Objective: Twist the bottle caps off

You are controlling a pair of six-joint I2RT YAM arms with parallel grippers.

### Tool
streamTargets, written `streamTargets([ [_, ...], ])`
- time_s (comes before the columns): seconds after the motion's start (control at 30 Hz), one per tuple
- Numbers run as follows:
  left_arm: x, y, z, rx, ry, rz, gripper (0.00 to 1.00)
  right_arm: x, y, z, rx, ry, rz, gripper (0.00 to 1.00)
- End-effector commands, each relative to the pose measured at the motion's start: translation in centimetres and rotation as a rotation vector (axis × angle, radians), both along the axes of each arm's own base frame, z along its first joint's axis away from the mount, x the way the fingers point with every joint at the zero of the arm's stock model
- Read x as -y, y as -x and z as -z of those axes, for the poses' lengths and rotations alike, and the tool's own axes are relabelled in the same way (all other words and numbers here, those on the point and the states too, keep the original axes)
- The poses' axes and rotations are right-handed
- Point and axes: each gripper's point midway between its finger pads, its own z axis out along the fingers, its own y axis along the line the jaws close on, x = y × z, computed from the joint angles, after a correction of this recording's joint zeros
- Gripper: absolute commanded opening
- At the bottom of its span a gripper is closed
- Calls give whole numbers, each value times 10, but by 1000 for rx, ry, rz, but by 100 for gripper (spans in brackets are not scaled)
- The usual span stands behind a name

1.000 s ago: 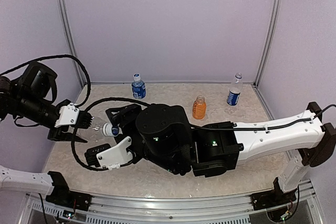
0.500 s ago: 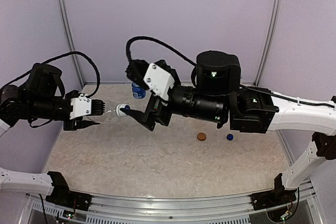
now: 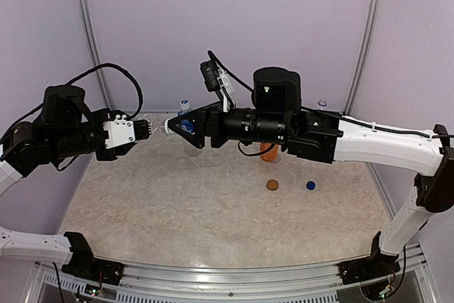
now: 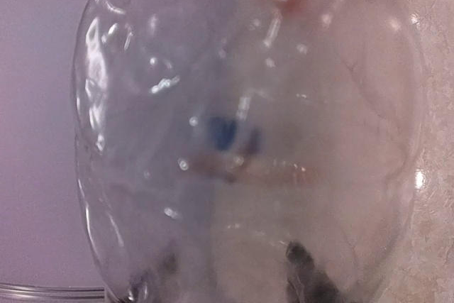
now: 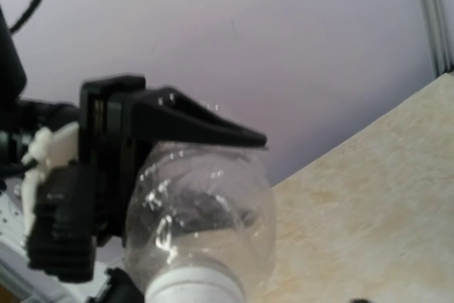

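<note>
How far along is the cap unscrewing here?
Done: a small orange-brown plastic screw cap and a small blue cap lie loose on the table. In hand: the left gripper holds a clear plastic bottle aloft, the right gripper at its whitish cap. Left: that cap, and the blue-labelled bottle behind looks capped.

Four bottles: one plain clear bottle (image 3: 157,128), one blue-labelled bottle (image 3: 185,106), one orange bottle (image 3: 268,152), one bottle showing only its top (image 3: 323,103), two loose caps on the table (image 3: 177,204), one orange-brown cap (image 3: 272,184), one blue cap (image 3: 310,185), two robot arms (image 3: 67,136) (image 3: 369,143).
</note>
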Motion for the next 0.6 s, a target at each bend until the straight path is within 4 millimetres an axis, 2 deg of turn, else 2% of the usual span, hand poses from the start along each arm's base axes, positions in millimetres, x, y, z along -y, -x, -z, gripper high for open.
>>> streamTargets([
  [0.0, 1, -4, -6, 38, 4, -5, 25, -13, 8, 7, -91, 9, -57, 65],
  [0.07, 1, -3, -5, 35, 3, -2, 25, -15, 8, 6, -87, 1, -66, 51],
  [0.1, 1, -2, -5, 34, 3, -1, 25, -15, 8, 5, -85, 0, -67, 41],
  [0.27, 1, -2, -5, 36, 2, 2, 25, -20, 9, 6, -85, 9, -89, 16],
  [0.33, 1, -2, -6, 35, 4, 3, 25, -23, 10, 6, -76, 11, -104, 0],
  [0.43, 1, 8, -4, -25, 14, 25, 24, -22, 12, 15, -22, 76, -114, 0],
  [0.53, -3, 38, 12, -196, -4, 96, 23, -16, 25, 19, 227, 216, -86, 0],
  [0.57, -3, 50, 21, -268, -19, 127, 23, -15, 36, 21, 349, 276, -91, 0],
])
